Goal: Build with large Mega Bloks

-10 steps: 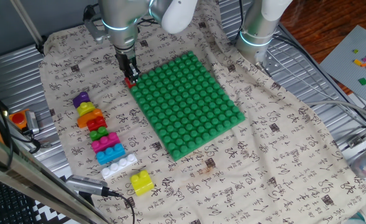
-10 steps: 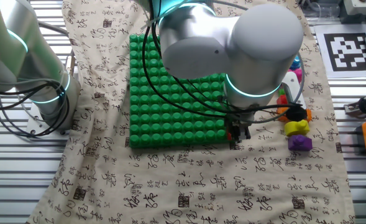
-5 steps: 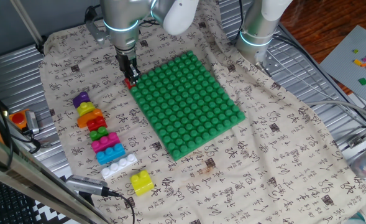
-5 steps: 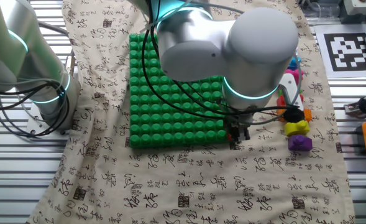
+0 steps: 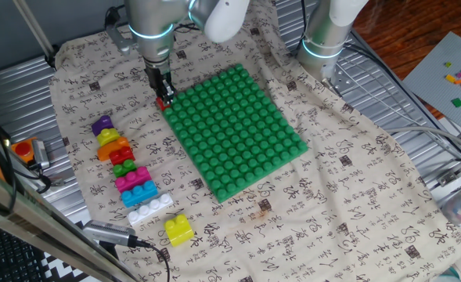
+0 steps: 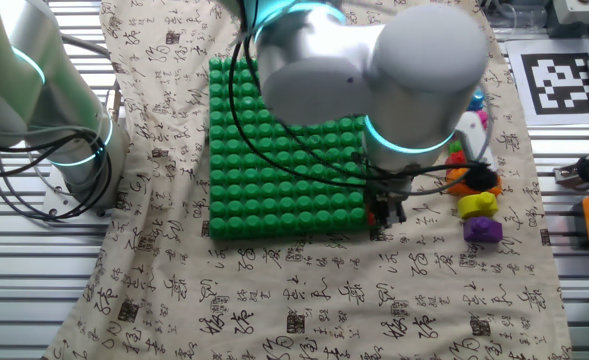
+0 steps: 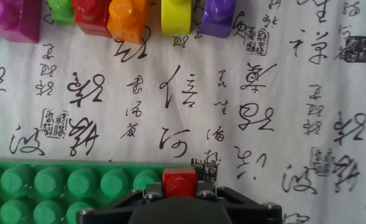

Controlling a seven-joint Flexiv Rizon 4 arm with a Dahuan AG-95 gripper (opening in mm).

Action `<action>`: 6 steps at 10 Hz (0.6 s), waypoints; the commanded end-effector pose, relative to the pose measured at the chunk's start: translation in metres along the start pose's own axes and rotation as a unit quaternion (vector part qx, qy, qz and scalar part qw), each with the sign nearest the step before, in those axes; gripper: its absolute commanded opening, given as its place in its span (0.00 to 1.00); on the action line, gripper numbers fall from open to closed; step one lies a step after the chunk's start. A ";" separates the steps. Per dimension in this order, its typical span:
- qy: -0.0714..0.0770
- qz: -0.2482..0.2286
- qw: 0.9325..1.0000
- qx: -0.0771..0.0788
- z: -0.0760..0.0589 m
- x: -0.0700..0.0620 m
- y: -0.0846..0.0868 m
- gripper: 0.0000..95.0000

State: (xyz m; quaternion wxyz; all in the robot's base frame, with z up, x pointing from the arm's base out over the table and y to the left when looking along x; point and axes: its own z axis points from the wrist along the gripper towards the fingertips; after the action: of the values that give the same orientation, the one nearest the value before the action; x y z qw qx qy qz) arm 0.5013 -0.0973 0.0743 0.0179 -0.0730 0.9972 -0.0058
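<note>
My gripper (image 5: 163,97) is shut on a small red Mega Blok (image 7: 179,182) and holds it at the corner of the big green studded baseplate (image 5: 234,129). In the hand view the red block sits between the jaws, right beside the baseplate's edge (image 7: 77,183). In the other fixed view the gripper (image 6: 382,222) is at the plate's near right corner. A row of loose Mega Bloks lies on the cloth: purple (image 5: 101,125), yellow (image 5: 106,136), orange (image 5: 114,147), red, green (image 5: 124,166), pink (image 5: 131,178), blue (image 5: 140,192), white (image 5: 152,208), and a separate yellow one (image 5: 179,229).
A printed cloth (image 5: 355,196) covers the table. A second robot arm base (image 5: 324,39) stands behind the baseplate. A grey plate with tiny coloured bricks (image 5: 457,78) lies at the far right. An orange object (image 5: 23,149) sits at the left edge.
</note>
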 end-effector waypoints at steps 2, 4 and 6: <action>-0.003 -0.004 1.000 0.006 0.004 -0.001 -0.002 0.40; -0.002 -0.005 1.000 0.006 0.004 -0.001 -0.002 0.40; -0.002 -0.005 1.000 0.007 0.004 -0.001 -0.002 0.40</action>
State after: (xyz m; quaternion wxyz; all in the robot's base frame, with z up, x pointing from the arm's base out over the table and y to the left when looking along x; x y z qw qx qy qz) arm 0.5023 -0.0991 0.0706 0.0200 -0.0773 0.9967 -0.0130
